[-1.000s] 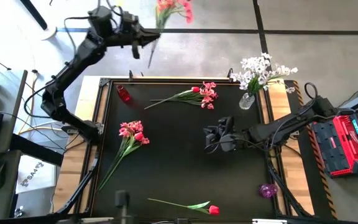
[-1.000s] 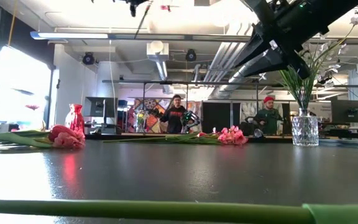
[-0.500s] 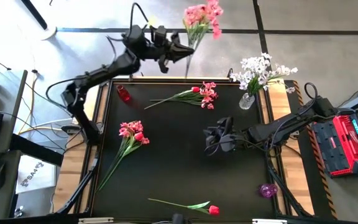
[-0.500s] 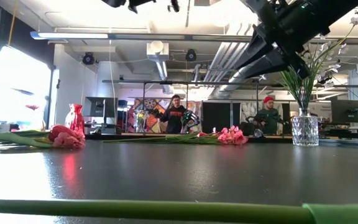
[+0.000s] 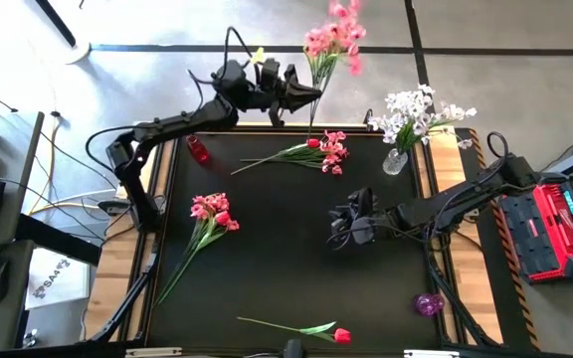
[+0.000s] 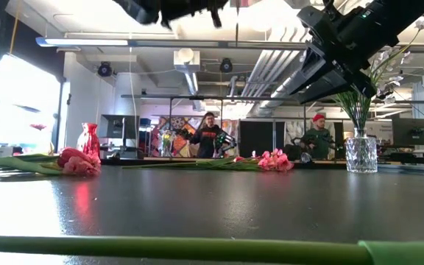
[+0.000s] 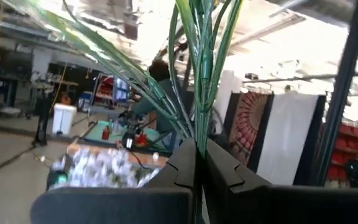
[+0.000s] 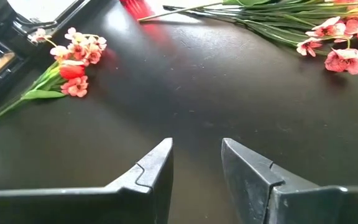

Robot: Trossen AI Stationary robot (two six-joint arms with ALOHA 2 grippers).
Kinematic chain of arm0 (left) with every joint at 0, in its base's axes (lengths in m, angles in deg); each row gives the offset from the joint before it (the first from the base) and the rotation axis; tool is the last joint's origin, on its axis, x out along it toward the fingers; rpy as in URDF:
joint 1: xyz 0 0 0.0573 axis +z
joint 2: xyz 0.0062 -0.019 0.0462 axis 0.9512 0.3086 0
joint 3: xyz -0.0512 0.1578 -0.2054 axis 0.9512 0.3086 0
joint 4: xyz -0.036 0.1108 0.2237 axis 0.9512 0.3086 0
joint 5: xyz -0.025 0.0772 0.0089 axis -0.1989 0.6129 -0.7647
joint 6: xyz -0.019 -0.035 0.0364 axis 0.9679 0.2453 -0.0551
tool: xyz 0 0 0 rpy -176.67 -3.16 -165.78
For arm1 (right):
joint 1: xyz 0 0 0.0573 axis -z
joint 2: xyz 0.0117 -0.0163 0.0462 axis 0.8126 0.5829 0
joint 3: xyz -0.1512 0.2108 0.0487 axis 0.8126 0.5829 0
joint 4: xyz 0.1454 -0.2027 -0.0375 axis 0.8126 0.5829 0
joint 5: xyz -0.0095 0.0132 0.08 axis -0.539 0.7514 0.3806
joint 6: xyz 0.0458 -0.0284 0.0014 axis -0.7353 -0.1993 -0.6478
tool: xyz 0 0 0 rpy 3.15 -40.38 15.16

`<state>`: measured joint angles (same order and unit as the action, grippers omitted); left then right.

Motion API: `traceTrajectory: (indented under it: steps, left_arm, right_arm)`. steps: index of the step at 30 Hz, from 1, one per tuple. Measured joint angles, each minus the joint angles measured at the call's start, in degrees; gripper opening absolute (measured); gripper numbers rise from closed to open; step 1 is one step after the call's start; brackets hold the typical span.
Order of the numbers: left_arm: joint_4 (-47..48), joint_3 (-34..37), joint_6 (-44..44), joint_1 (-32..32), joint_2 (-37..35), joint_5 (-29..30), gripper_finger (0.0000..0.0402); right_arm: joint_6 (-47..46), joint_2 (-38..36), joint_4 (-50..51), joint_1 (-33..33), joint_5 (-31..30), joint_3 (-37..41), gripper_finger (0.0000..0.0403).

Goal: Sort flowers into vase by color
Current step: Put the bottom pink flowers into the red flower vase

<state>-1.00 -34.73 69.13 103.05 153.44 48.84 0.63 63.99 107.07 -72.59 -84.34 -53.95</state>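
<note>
My left gripper (image 5: pixel 311 94) is shut on a spray of pink blossoms (image 5: pixel 334 38), high above the table's far edge. The spray's thin stem end (image 6: pixel 236 33) hangs below the fingers. My right gripper (image 5: pixel 341 224) hovers open over the middle of the table, touching nothing; its fingers show apart in the right wrist view (image 8: pixel 196 165). A pink spray with a red tulip (image 5: pixel 311 151) lies flat near the far edge. A pink and red bunch (image 5: pixel 210 214) lies at the left. A single red tulip (image 5: pixel 306 328) lies at the near edge. My left gripper pinches the pink spray's bundle of green stems (image 7: pixel 199 134) between its two fingers. The fingers come level from the table's left and lie across the stems. The spray is lifted clear and upright, with blossoms above the fingers and the stem end (image 5: pixel 311 119) below.
A clear glass vase with white blossoms (image 5: pixel 396 159) stands at the far right corner and also shows in the low view (image 6: pixel 361 153). A small red vase (image 5: pixel 198 149) stands at the far left, a purple vase (image 5: pixel 428 303) near right. People stand in the room behind.
My left gripper has carried the pink spray toward the table's right along the far edge, from beyond the far left corner to about mid-edge, and nearer the table. It has stayed shut on the stems, and the spray has stayed upright.
</note>
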Motion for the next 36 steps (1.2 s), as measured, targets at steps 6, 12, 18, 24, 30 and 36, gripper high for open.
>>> traceTrajectory:
  steps: [6,12,18,24,30,36]
  left_arm:
    - [-9.3,11.4,2.5,0.1,0.0,1.5,0.0]
    - [-18.2,19.3,3.7,0.9,-0.4,1.6,0.0]
    - [-21.3,27.2,3.3,4.3,-3.7,1.4,0.0]
    - [-21.1,34.1,1.9,8.4,-9.2,0.6,0.0]
    - [-21.1,40.3,-2.2,13.4,-17.4,3.7,0.0]
    - [-19.6,45.5,-6.7,19.0,-25.0,5.6,0.0]
  right_arm:
    - [0.0,0.0,0.2,0.0,1.1,0.0,0.0126]
    - [0.0,0.0,1.0,0.0,2.7,0.0,0.0126]
    - [0.0,0.0,1.3,0.0,3.5,0.0,0.0126]
    - [0.6,0.0,1.6,0.2,3.5,0.0,0.0126]
    - [3.7,0.0,1.6,1.7,3.5,0.0,0.0126]
    - [6.2,0.0,1.5,4.2,3.5,0.0,0.0126]
